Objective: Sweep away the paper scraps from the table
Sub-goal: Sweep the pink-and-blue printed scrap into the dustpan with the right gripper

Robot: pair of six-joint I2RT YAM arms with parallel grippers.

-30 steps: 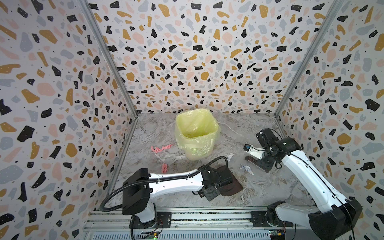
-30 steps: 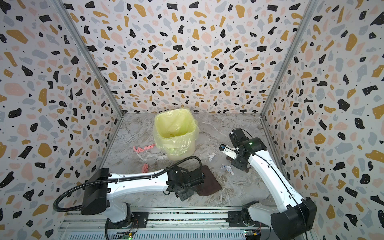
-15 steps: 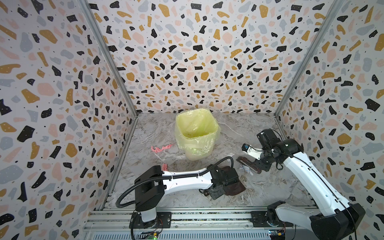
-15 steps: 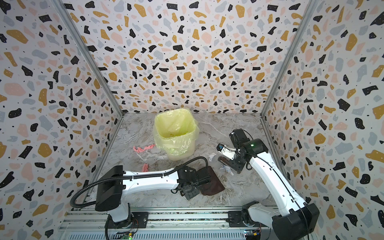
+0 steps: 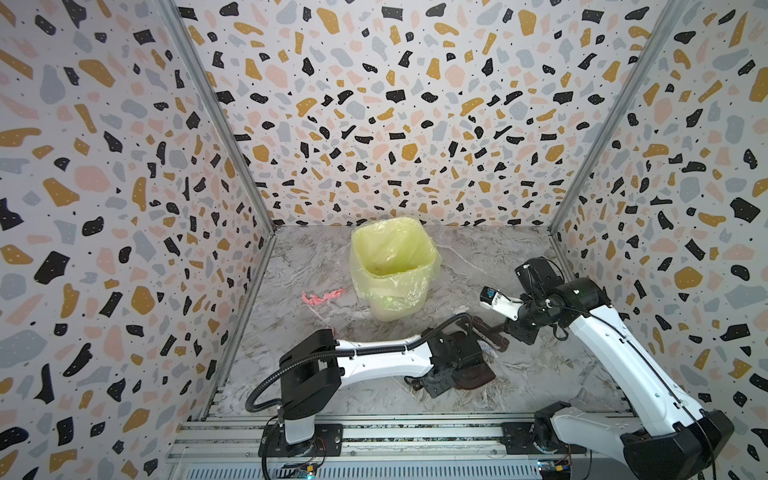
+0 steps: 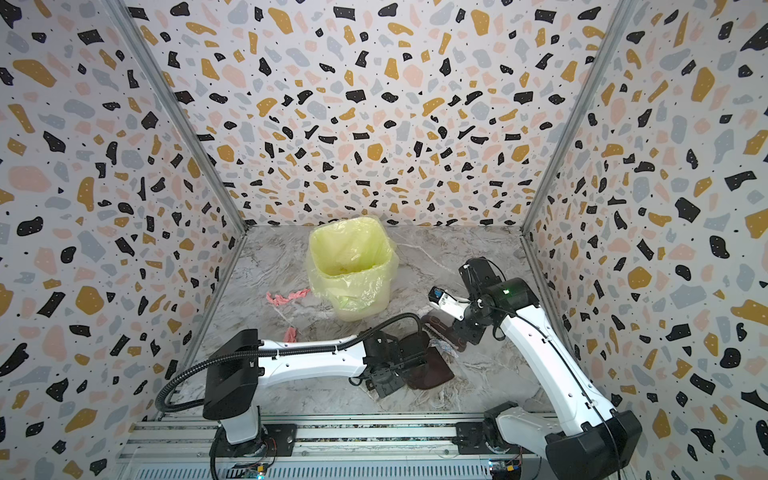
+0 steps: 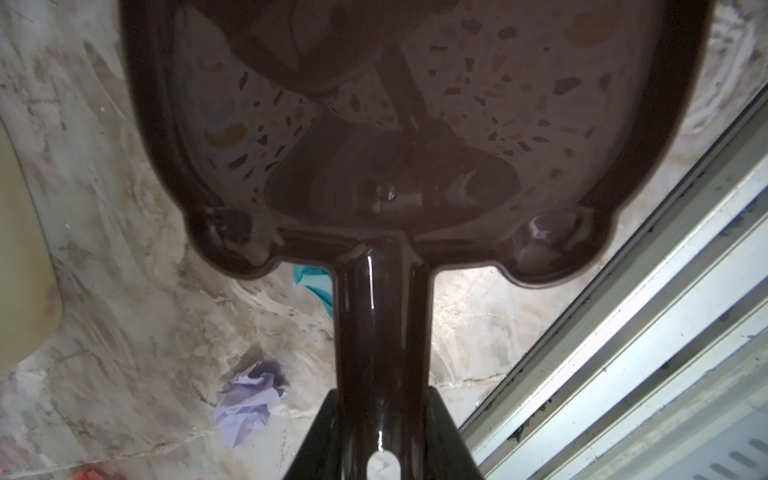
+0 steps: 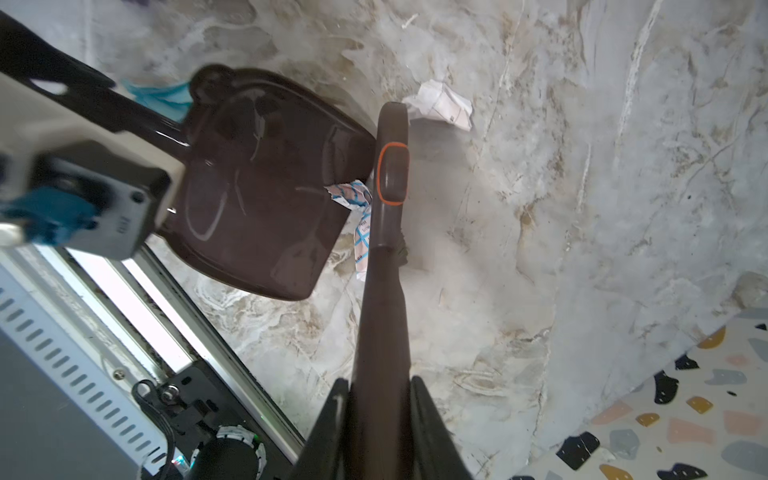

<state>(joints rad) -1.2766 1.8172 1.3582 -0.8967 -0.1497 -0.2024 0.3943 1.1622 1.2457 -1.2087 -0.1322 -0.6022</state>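
My left gripper [image 7: 380,401] is shut on the handle of a dark brown dustpan [image 5: 471,363] lying low on the table [image 5: 536,374]. Shut on the handle of a brown brush [image 8: 388,174] is my right gripper [image 8: 378,384]; the brush head stands at the pan's open lip. A blue-printed paper scrap [image 8: 353,195] sits between brush and pan lip. Past the brush tip lies a white scrap [image 8: 440,106]. Behind the pan are a teal scrap [image 7: 311,282] and a lilac scrap [image 7: 247,401]. In both top views a pink strip [image 5: 322,296] lies left of the bin.
A bin with a yellow liner [image 5: 392,270] stands at the back middle of the table. Another pink scrap [image 6: 291,333] lies near the left arm. The metal rail [image 5: 374,432] runs along the front edge, close in front of the pan. Speckled walls enclose three sides.
The right arm has swept the brush leftward and pushed the printed scrap up to the pan's lip. The left arm has shifted the dustpan slightly right toward the brush.
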